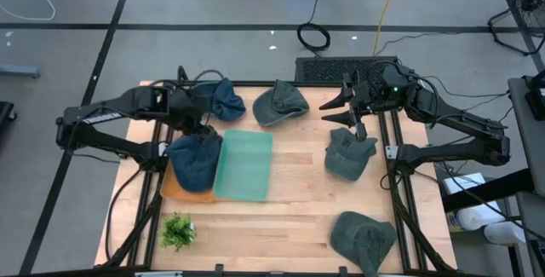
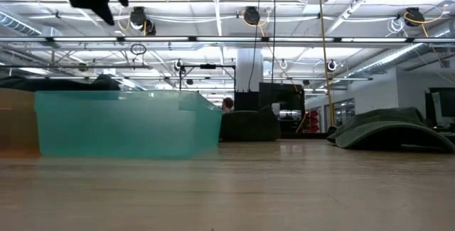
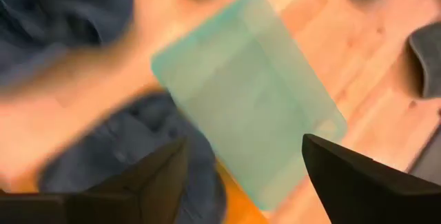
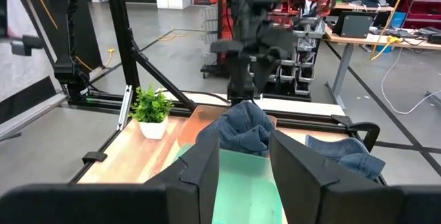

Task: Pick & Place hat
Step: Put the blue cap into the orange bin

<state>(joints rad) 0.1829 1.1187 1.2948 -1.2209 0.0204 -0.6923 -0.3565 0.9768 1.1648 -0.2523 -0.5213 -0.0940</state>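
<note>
A dark blue hat (image 1: 194, 159) lies heaped in an orange bin (image 1: 180, 194), with a teal bin (image 1: 244, 164) right beside it. My left gripper (image 1: 203, 129) hovers open just above that hat and touches nothing. In the left wrist view its fingers (image 3: 158, 179) frame the teal bin (image 3: 248, 93), with the blue hat (image 3: 124, 148) below them. A second blue hat (image 1: 226, 100) lies at the far edge. My right gripper (image 1: 334, 112) is open in the air by the far right, above a green hat (image 1: 347, 154).
Two more green hats lie on the wooden table, one at the far middle (image 1: 279, 104) and one at the near right (image 1: 362, 239). A small potted plant (image 1: 177, 231) stands at the near left. Bare wood (image 1: 281, 226) stretches along the near middle.
</note>
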